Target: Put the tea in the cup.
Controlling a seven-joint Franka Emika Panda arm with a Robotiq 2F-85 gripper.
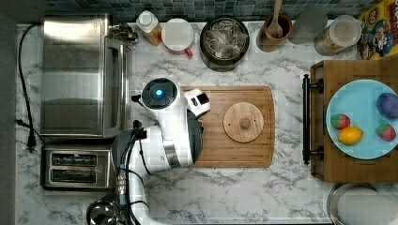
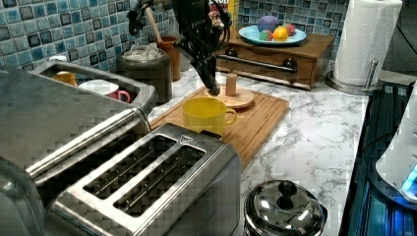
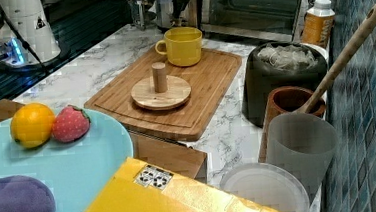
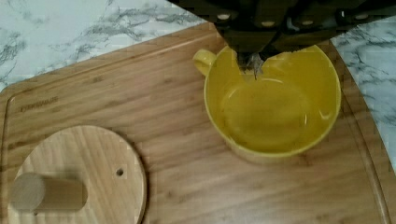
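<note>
While we hover over the mug: we judge the step in hand to be the release, with the end effector (image 4: 254, 57) hanging above the open mouth of the yellow mug (image 4: 273, 116).
End effector: narrow, its fingers pinched on a small grey-white tea sachet (image 4: 255, 66) whose crumpled tip pokes out below them.
Tea: one sachet is in our grasp. The spare sachets (image 1: 224, 40) heap up in the round black jar (image 3: 275, 87) at the back of the desk (image 1: 281, 187).
Cup under us: the yellow mug stands upright and looks empty, on the wooden cutting board (image 1: 220, 150). In the left view the end effector (image 2: 212, 86) hangs clear of the mug (image 2: 204, 115), not touching it.
Other cup: a white mug (image 1: 178, 35) with a red handle sits at the back beside the jar, well apart from us. We are not lined up over it.
Alignment: in the wrist view the sachet hangs nearer the handle side of the rim than the middle. We would shift towards the centre before letting go.
Height: a papery sachet may drift or cling, so we would come down close to the rim, perhaps just inside it, and then open.
Release: open slowly and fully, then lift straight up, so that a sachet stuck to a finger does not come out with us.
Hazards: nudging the rim could slide the mug on the board. The wooden lid (image 1: 243, 123) lies beside it on the board, clear of our path.
</note>
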